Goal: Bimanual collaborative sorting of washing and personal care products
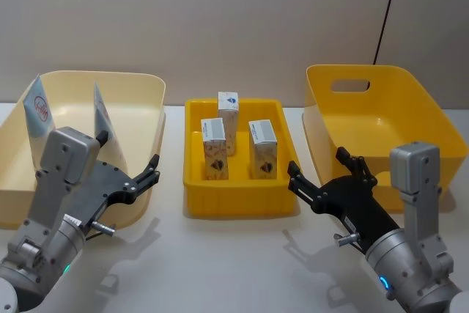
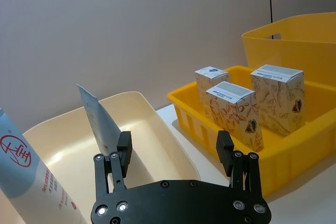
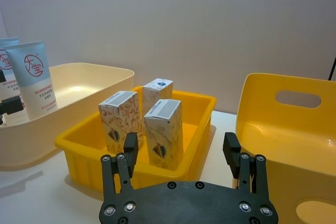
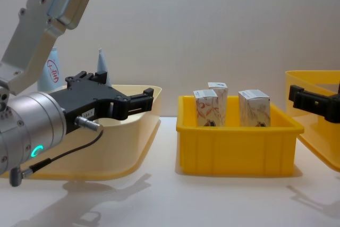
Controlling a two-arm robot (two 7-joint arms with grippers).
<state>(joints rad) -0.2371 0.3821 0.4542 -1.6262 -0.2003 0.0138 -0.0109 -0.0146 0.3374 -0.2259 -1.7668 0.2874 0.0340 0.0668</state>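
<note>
Cartons (image 1: 228,111), three, white with reddish-brown swirls: stood upright in tray (image 1: 234,209) at the middle of the surface (image 1: 234,273). One was at the back and two were nearer the front, left and right. They were close together; whether they touched could not be told. In the chest view the tray's front wall hid their lower parts.

Tubes (image 1: 38,111), two, pale blue-white with red logo: stood on end, crimped ends up, in cream bin (image 1: 146,104) on the robot's left. One was by the bin's far left wall; the other was nearer its middle, seen edge-on and tilted. Both were well apart from the cartons. In the chest view the left arm stood before them and covered most of both.

Left hand (image 1: 128,155): fingers apart, nothing held. It hung at the cream bin's near right corner, at about rim height, tips toward the tray.

Right hand (image 1: 319,163): fingers spread, nothing held. It hung above the surface between the tray and yellow bin (image 1: 381,111), just beside the tray's near right corner.

Yellow bin: large, with a handle slot in its back wall, on the robot's right.

Wall (image 1: 220,20): plain grey, behind all three containers.

Cable (image 1: 388,12): thin, black, ran down the wall behind the yellow bin.
</note>
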